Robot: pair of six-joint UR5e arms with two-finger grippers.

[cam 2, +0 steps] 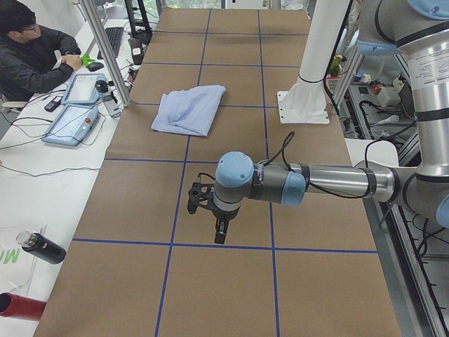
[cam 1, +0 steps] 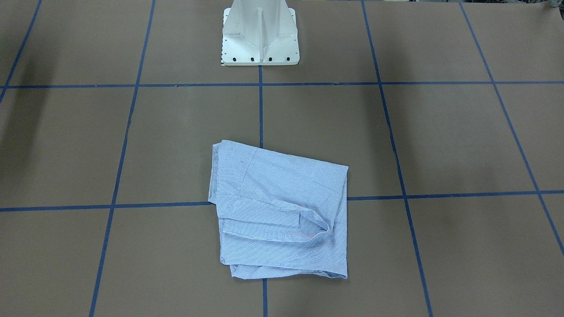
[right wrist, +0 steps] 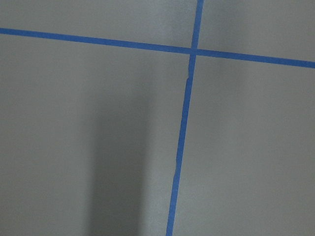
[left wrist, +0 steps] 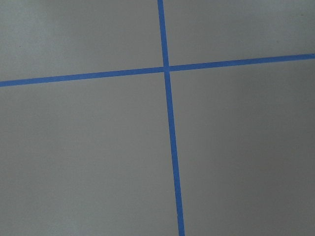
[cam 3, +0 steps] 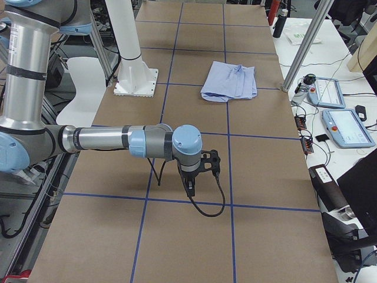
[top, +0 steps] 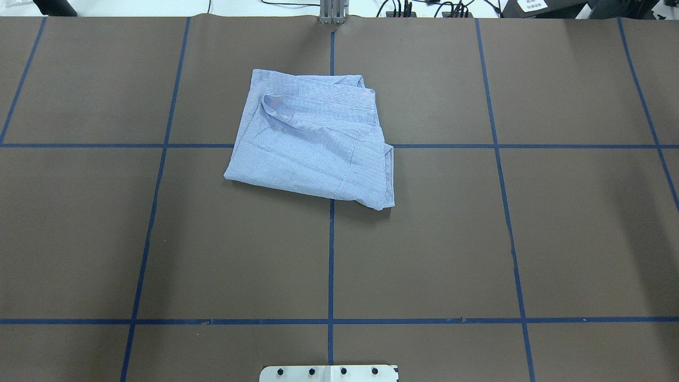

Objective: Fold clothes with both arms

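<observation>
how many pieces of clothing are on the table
1: a folded light blue striped shirt lies on the table, across the centre tape line, on the operators' side. Anything inside its folds would be hidden.

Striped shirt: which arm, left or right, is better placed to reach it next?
Left, narrowly: more of the striped shirt lies left of the centre tape line; left arm and right arm hover similarly far away.

I had the left arm (cam 2: 330,181) reaching out with its forearm level and the wrist bent, so the left hand (cam 2: 220,237) pointed straight down. The right arm (cam 3: 100,138) posed alike, right hand (cam 3: 190,190) hanging downward. I couldn't tell whether either hand was parted or closed.
</observation>
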